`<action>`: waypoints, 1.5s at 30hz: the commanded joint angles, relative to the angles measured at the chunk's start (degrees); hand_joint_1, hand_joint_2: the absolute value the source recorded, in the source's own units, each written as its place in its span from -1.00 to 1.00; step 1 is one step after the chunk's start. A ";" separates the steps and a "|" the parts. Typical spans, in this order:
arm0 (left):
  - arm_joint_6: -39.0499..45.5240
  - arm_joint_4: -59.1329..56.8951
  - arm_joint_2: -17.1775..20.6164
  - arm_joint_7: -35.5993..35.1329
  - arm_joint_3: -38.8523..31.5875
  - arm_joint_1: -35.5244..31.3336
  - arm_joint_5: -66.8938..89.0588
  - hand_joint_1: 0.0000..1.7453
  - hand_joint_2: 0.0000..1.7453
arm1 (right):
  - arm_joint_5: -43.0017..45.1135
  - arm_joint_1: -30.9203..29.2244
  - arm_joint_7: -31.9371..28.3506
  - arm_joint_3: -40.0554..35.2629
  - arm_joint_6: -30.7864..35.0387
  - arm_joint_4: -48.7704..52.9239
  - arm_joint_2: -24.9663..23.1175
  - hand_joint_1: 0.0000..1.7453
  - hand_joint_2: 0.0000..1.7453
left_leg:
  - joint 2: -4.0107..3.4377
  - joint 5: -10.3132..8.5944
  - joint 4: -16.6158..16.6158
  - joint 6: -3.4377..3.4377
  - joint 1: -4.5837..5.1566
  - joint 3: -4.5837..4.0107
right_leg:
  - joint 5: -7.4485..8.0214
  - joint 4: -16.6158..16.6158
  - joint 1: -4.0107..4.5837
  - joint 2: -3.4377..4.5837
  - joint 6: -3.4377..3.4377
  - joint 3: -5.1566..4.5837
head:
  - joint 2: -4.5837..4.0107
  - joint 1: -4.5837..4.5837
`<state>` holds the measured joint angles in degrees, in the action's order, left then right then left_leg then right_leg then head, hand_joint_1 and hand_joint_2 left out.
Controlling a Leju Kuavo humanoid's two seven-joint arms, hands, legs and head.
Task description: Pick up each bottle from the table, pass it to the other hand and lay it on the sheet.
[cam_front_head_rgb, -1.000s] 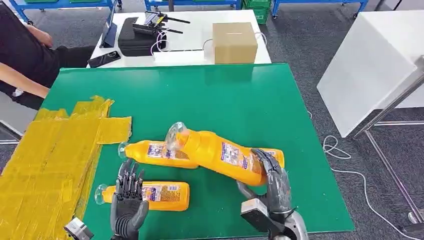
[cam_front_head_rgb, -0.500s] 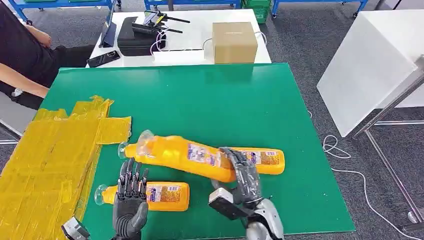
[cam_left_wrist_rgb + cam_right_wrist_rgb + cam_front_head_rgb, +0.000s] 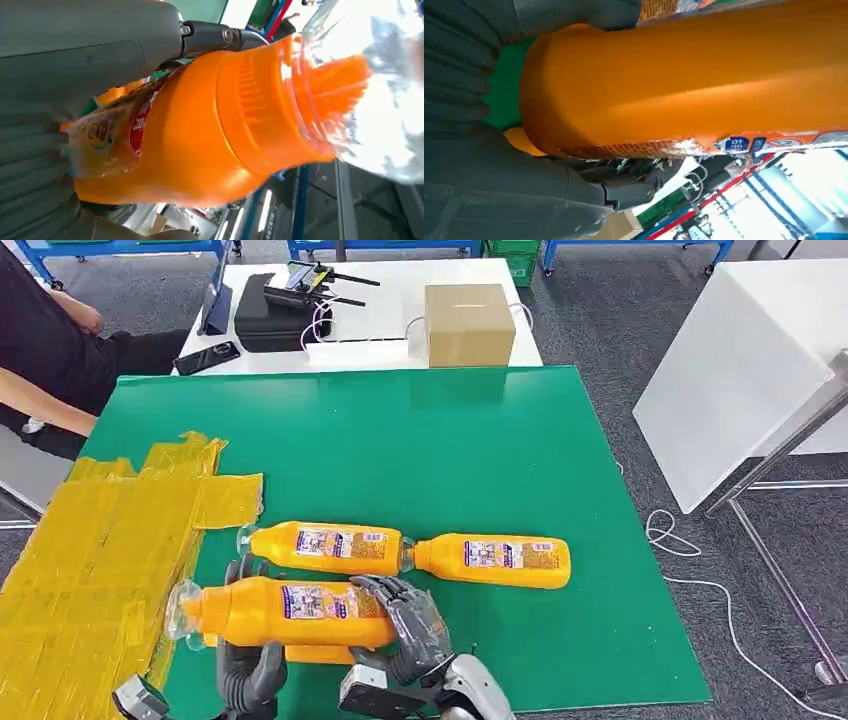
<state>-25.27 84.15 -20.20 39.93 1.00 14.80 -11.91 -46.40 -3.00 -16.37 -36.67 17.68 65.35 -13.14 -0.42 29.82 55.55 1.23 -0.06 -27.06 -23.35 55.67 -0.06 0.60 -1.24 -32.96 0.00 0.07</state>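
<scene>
My right hand (image 3: 410, 625) grips an orange bottle (image 3: 280, 608) by its base and holds it level, clear cap toward the yellow sheet (image 3: 100, 560). In the right wrist view the bottle's body (image 3: 684, 85) lies across the hand. My left hand (image 3: 248, 672) sits under and behind the bottle's neck end with its fingers stretched out. The left wrist view has the neck and clear cap (image 3: 320, 100) close against that hand. Two more orange bottles (image 3: 325, 547) (image 3: 490, 560) lie end to end on the green table (image 3: 450, 440). A third (image 3: 320, 653) lies beneath the held one, mostly hidden.
The crinkled yellow sheet covers the table's left side and hangs over its edge. A person (image 3: 40, 350) sits at the far left. Behind the green table stands a white table with a cardboard box (image 3: 469, 324) and a black case (image 3: 270, 315). Another white table (image 3: 740, 360) stands at right.
My right hand has carried the bottle leftward and down, from above the right-hand bottle to over my left hand. The bottle has levelled out. My left hand stays low near the front edge.
</scene>
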 commanded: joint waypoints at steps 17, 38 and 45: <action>0.75 1.40 0.20 0.07 0.34 -0.55 2.25 1.00 1.00 | 1.33 -1.59 0.18 -7.78 -0.08 -6.60 0.89 0.78 1.00 | 0.06 0.02 -0.09 -0.04 -0.05 0.14 | -0.04 -0.08 0.05 -0.06 -0.01 0.13 | 0.00 0.00; -4.31 6.08 0.20 0.07 -0.75 -0.17 -0.11 1.00 1.00 | 4.04 -2.40 -0.56 -3.48 3.15 -5.17 0.41 0.06 1.00 | 0.10 0.01 -0.06 -0.04 -0.05 0.10 | -0.03 -0.07 0.06 -0.10 -0.02 0.10 | 0.00 0.00; -5.26 12.62 0.20 0.07 -3.96 0.12 6.57 1.00 1.00 | 5.15 -3.71 -0.66 -0.74 1.96 -1.40 0.21 -1.00 -1.00 | 0.02 0.03 -0.01 -0.05 -0.06 0.02 | -0.01 -0.02 0.07 -0.03 -0.01 0.01 | 0.00 0.00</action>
<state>-30.38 91.20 -20.22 39.93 0.50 15.60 -9.63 -41.96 -5.66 -17.07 -40.83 20.65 62.77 -12.74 -0.42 29.82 55.55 1.23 -0.08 -27.07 -23.36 55.68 -0.03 0.60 -1.23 -32.98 0.00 0.07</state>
